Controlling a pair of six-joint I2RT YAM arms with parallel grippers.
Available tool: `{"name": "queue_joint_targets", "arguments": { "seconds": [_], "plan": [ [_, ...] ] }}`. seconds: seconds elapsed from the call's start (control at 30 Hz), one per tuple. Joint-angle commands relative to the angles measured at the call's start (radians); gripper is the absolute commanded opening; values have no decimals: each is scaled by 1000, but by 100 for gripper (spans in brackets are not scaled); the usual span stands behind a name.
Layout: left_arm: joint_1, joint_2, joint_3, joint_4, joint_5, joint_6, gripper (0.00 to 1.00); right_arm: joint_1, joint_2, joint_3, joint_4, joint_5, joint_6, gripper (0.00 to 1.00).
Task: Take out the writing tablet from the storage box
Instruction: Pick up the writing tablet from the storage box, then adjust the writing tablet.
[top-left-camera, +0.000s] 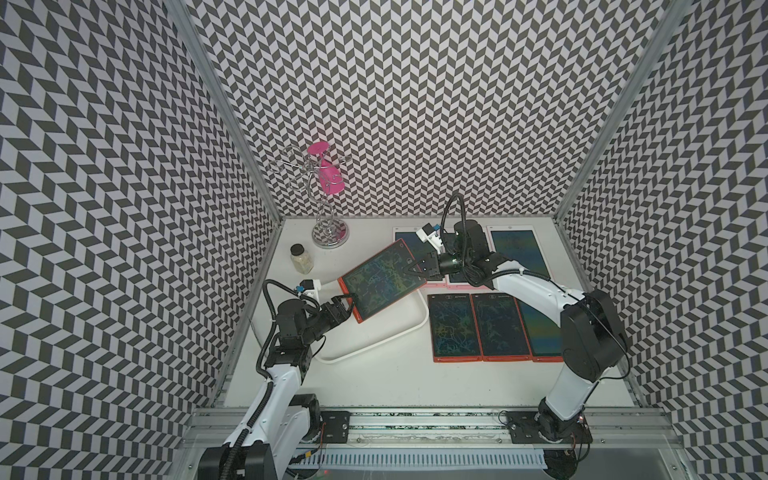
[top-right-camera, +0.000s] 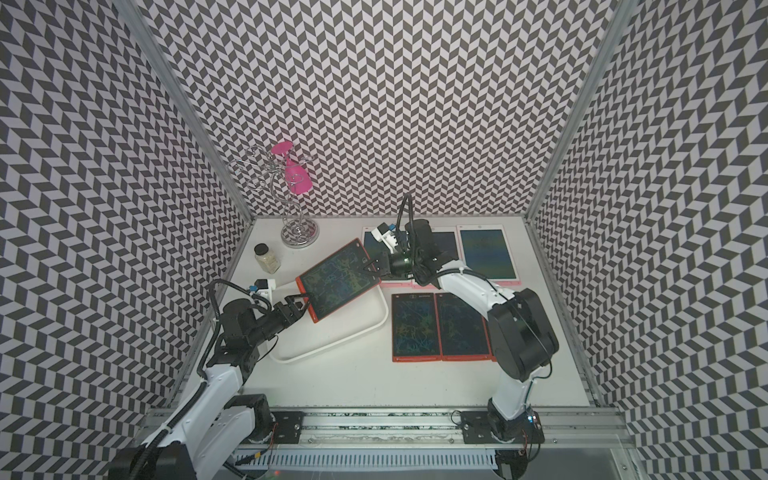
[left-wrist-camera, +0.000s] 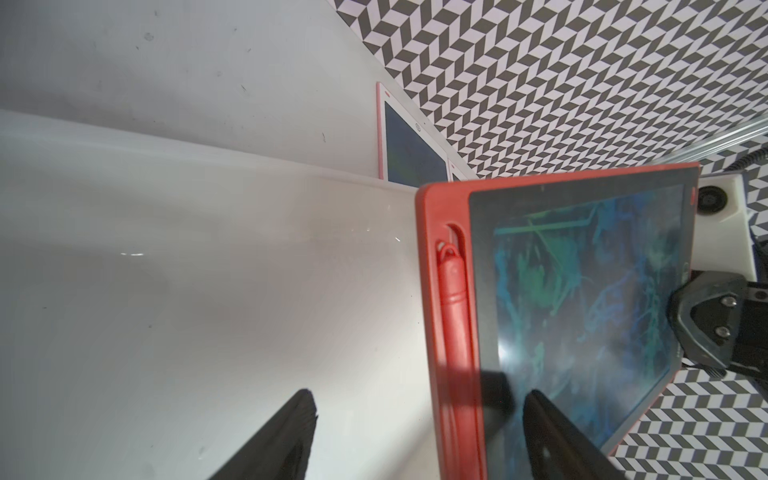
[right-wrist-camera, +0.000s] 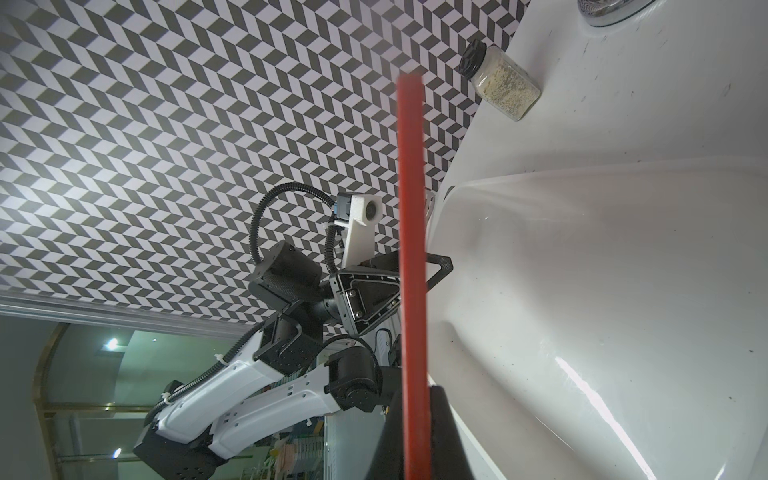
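Right pincer (top-left-camera: 412, 268) is being shown closed tight on the far short edge of the writing tablet (top-left-camera: 380, 286). The tablet is being carried by that one end, tilted and apparently lifted clear above the far part of the storage box (top-left-camera: 386, 330). An end grip is probably being used because the shallow box leaves little room beside the long edges. At the near corner the left pincer (top-left-camera: 351, 302) is being held wide, one jaw over the screen and one outside the frame, with nothing gripped. It is judged that the low end is being guarded against sagging or swinging. Whether that corner is being touched by a jaw cannot be told.

The tablet is being seen as a thin slab with a red frame and a dark screen covered in green and blue scribbles. A red stylus (left-wrist-camera: 453, 316) is clipped into a groove along one short side. Beyond the box, more red tablets (top-left-camera: 473, 326) and a row of pale tablets (top-left-camera: 513, 253) are being stored flat on the surface (top-left-camera: 395, 386). A jar (top-left-camera: 301, 258) and a wire stand (top-left-camera: 328, 232) are being shown near the back corner.
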Motion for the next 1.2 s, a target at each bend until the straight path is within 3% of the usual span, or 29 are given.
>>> {"name": "queue_joint_targets", "arguments": {
  "seconds": [0.0,0.83,1.0,1.17],
  "plan": [
    [-3,12,-23,158,64,-49,79,4,11,-6,106,-33,31,1],
    [-94,308,72,509,130,-142,76,-7,140,75,110,-26,52,2],
    [-96,361,102,558,160,-164,67,-22,158,84,126,-33,68,7],
    [-98,408,130,603,187,-190,46,-35,175,96,128,-45,68,17]
  ]
}}
